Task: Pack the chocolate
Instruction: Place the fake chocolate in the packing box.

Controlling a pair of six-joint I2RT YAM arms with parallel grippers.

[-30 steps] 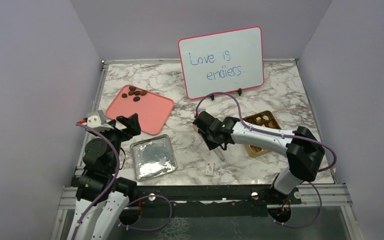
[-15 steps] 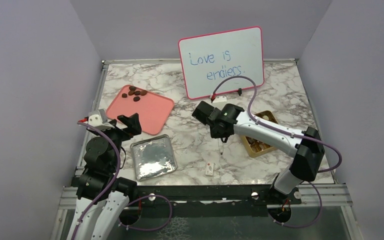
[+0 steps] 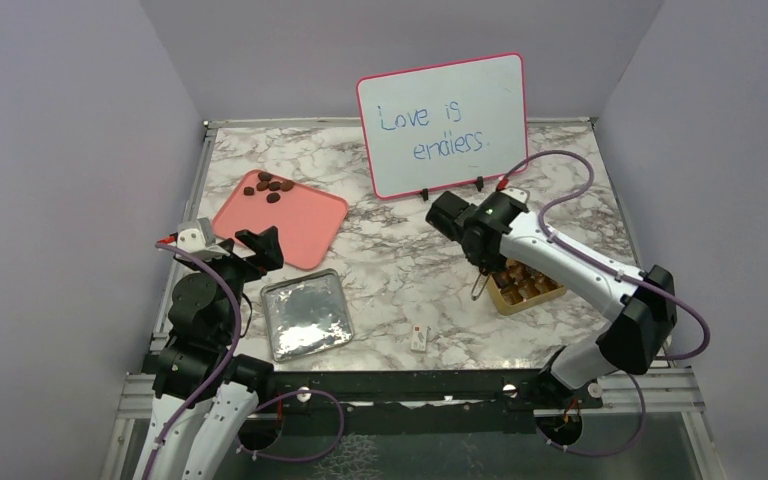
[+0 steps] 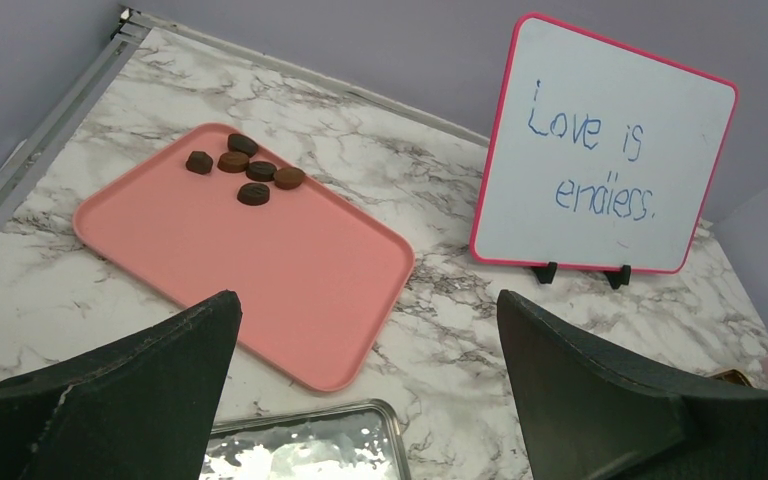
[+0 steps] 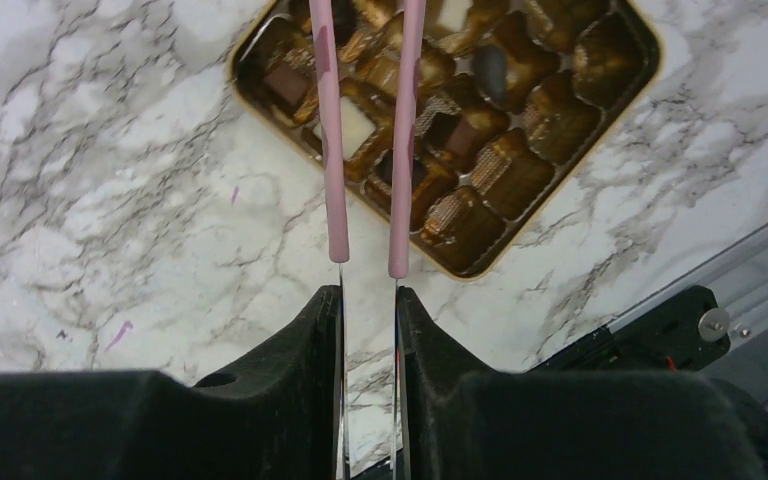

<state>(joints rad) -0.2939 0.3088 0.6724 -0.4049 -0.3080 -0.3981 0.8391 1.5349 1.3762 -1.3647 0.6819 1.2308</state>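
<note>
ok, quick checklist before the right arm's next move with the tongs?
1. Right gripper shut on the tongs: ok.
2. Tongs reaching over the gold box: ok.
3. Anything pinched between the tong tips: cannot tell, the tips are cut off at the top of the right wrist view.
4. Packing finished: not ok, six chocolate pieces lie on the pink tray.
5. Left gripper open, empty and back from the pink tray: ok.
</note>
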